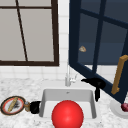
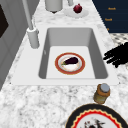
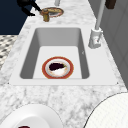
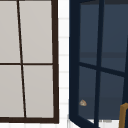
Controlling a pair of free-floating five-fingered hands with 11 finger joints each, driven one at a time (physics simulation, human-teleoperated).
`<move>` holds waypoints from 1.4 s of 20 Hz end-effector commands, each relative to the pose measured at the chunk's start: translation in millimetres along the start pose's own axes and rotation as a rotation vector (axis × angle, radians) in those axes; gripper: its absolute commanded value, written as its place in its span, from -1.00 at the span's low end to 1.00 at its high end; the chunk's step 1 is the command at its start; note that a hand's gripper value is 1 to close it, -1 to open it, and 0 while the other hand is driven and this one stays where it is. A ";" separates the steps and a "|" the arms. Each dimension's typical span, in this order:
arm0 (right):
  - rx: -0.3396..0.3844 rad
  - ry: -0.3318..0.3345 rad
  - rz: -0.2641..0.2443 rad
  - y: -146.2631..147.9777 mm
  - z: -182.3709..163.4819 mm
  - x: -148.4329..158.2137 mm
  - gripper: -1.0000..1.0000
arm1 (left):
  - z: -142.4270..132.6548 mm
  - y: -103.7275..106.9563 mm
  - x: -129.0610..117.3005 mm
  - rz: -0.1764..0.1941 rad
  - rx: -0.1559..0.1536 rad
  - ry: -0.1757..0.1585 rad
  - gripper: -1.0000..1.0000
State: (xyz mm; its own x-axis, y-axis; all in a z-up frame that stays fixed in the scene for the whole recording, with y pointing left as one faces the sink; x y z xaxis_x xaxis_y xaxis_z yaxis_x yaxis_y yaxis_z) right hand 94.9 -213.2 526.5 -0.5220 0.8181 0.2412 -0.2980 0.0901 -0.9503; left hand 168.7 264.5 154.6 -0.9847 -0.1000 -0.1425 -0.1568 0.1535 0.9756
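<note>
While a red ball hides the sink's plate frontally, the left hand hovers slack-fingered beside a jar.

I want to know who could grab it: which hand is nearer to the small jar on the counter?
Left. The left hand sits right beside the small jar, left of the sink. The right hand hovers across the basin, by the cabinet door.

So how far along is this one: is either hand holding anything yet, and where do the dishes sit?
Done: the cabinet door stands open, and a plate with an eggplant lies in the sink.
In hand: nothing. The left hand, fingers spread, hovers beside the small jar; the right hand hangs by the door's lower edge.
Left: the jar stands ungripped, and the red fruit sits on the right counter.
</note>
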 end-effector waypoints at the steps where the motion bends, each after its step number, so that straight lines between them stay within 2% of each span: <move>1: -0.004 -0.003 0.001 3.7 -11.0 -36.1 -1.00 | 0.0 0.0 0.0 0.000 0.000 0.000 0.00; 7: -0.040 -0.118 -0.033 -6.2 -12.3 -72.6 -1.00 | 0.0 0.0 0.0 0.000 0.000 0.000 0.00; 14: -0.007 -0.201 -0.067 -51.5 8.0 -98.7 -1.00 | 0.0 0.0 0.0 0.000 0.000 0.000 0.00; 19: 0.007 -0.259 -0.112 -77.9 20.4 -119.4 -1.00 | 0.0 0.0 0.0 0.000 0.000 0.000 0.00; 20: 0.007 -0.270 -0.105 -86.3 20.6 -126.4 -1.00 | 0.0 0.0 0.0 0.000 0.000 0.000 0.00; 23: 0.013 -0.318 -0.124 -103.5 20.1 -143.6 -1.00 | 0.0 0.0 0.0 0.000 0.000 0.000 0.00; 28: 0.033 -0.403 -0.161 -114.8 9.8 -180.5 -1.00 | 0.0 0.0 0.0 0.000 0.000 0.000 0.00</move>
State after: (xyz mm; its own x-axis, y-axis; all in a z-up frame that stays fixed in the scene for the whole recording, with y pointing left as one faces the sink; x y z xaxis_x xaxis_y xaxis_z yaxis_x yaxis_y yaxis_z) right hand 192.6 -358.5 591.9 -0.7344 0.5069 0.4513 -0.4412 0.1488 -0.8850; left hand 168.7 264.5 154.6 -0.9847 -0.1000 -0.1425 -0.1568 0.1535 0.9756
